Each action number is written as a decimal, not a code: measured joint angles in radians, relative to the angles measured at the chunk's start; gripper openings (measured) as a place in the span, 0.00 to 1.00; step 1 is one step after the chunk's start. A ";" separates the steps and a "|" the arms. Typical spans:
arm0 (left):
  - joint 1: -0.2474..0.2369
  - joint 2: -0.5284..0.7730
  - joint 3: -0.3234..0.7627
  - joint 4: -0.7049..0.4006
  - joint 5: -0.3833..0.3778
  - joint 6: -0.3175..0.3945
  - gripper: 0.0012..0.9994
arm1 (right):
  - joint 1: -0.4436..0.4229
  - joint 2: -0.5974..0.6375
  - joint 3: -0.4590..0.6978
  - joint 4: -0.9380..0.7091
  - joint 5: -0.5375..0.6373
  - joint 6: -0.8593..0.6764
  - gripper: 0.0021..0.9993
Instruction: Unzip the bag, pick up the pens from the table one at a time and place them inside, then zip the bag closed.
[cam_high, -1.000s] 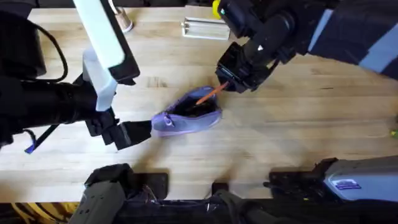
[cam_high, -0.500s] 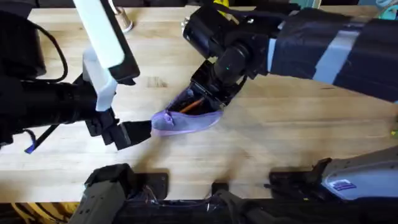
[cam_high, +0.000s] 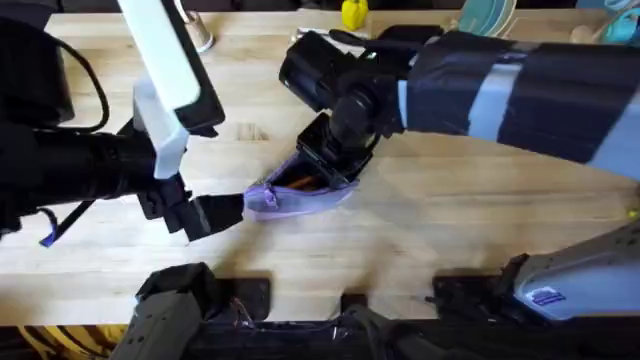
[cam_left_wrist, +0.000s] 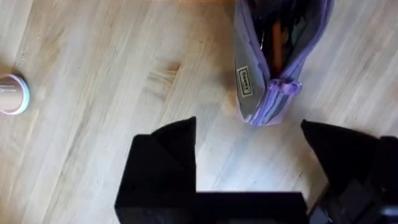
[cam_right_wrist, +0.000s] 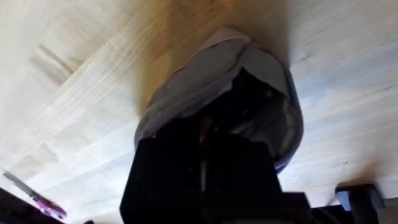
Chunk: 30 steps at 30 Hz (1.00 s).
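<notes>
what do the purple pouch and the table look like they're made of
The bag: soft woven fabric, it seems, matte lilac; it sags and creases, with stitched seams and a sewn label. The table: wood, pale butcher-block planks with visible grain and a faint sheen, probably sealed.

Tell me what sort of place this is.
Probably a robotics lab workbench: two arms work over a butcher-block table, an open lilac pencil pouch lies between them, and cables and arm bases line the near edge.
</notes>
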 joint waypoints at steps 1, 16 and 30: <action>0.000 0.000 0.000 0.000 0.000 0.000 0.99 | 0.002 0.011 0.000 0.002 0.000 0.003 0.03; 0.000 0.000 0.000 0.000 0.000 0.000 0.99 | 0.003 0.050 0.007 0.016 -0.014 0.014 0.99; 0.000 0.000 0.000 0.000 0.000 0.000 0.99 | -0.006 0.047 0.021 0.003 -0.018 -0.071 1.00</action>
